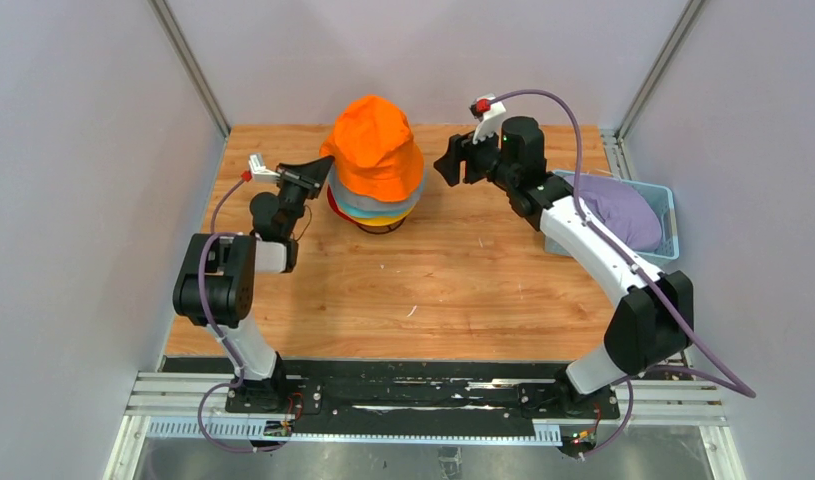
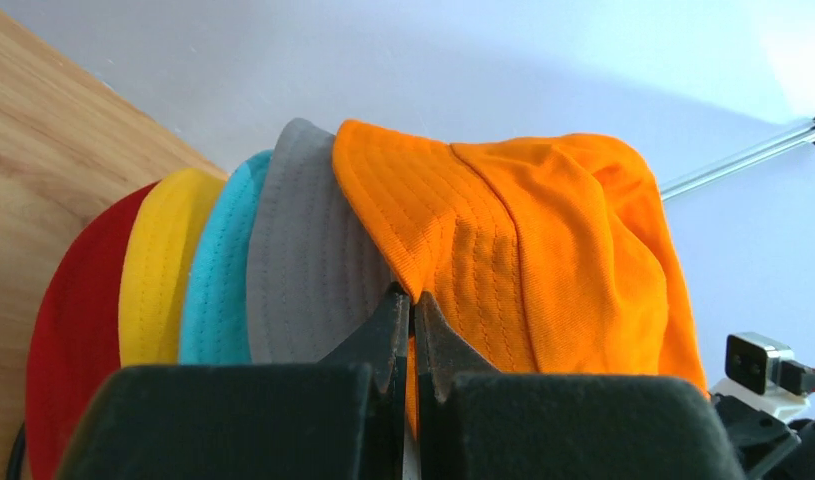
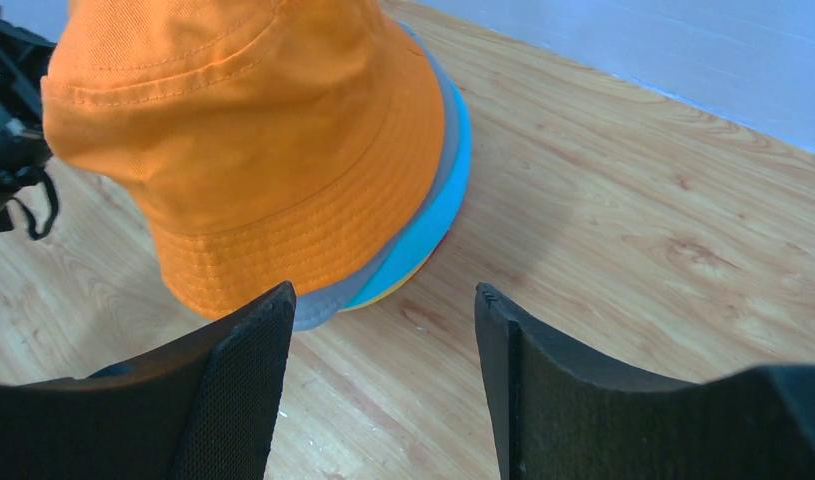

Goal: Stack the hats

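Note:
A stack of hats stands at the table's far middle. The orange hat (image 1: 375, 148) is on top, over grey (image 2: 303, 270), teal (image 2: 218, 270), yellow (image 2: 158, 270) and red (image 2: 78, 310) hats. My left gripper (image 1: 323, 166) is shut on the orange hat's brim (image 2: 438, 250) at the stack's left side. My right gripper (image 1: 445, 165) is open and empty just right of the stack, its fingers (image 3: 238, 380) above bare wood. The lavender hat (image 1: 615, 210) lies in the basket at the right.
The light blue plastic basket (image 1: 663, 200) sits at the table's right edge, behind my right arm. Grey walls close in the left, right and back. The wire stand shows under the stack.

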Controlling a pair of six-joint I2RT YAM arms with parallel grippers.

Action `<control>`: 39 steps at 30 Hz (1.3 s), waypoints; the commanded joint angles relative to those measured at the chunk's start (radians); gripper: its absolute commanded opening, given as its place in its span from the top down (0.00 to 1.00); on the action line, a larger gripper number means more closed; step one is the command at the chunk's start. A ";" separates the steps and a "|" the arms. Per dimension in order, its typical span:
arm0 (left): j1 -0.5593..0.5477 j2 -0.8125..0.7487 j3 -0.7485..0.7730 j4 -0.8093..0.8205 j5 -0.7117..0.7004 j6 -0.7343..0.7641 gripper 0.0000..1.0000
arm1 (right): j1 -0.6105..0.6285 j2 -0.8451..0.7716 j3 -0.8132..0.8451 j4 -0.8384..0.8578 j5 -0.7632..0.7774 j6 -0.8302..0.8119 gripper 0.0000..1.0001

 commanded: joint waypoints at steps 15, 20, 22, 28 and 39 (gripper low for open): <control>0.054 0.283 0.312 -0.113 0.099 0.036 1.00 | -0.072 0.150 -0.019 0.263 -0.285 0.228 0.35; 0.056 0.287 0.334 -0.086 0.121 0.033 1.00 | -0.107 0.244 -0.025 0.495 -0.469 0.412 0.39; 0.057 0.282 0.337 -0.070 0.129 0.032 1.00 | -0.106 0.285 -0.017 0.571 -0.511 0.482 0.40; 0.057 0.270 0.350 -0.065 0.150 0.032 1.00 | -0.106 0.378 -0.041 0.829 -0.574 0.682 0.41; 0.057 0.270 0.361 -0.073 0.159 0.034 1.00 | -0.104 0.451 -0.067 1.045 -0.612 0.875 0.43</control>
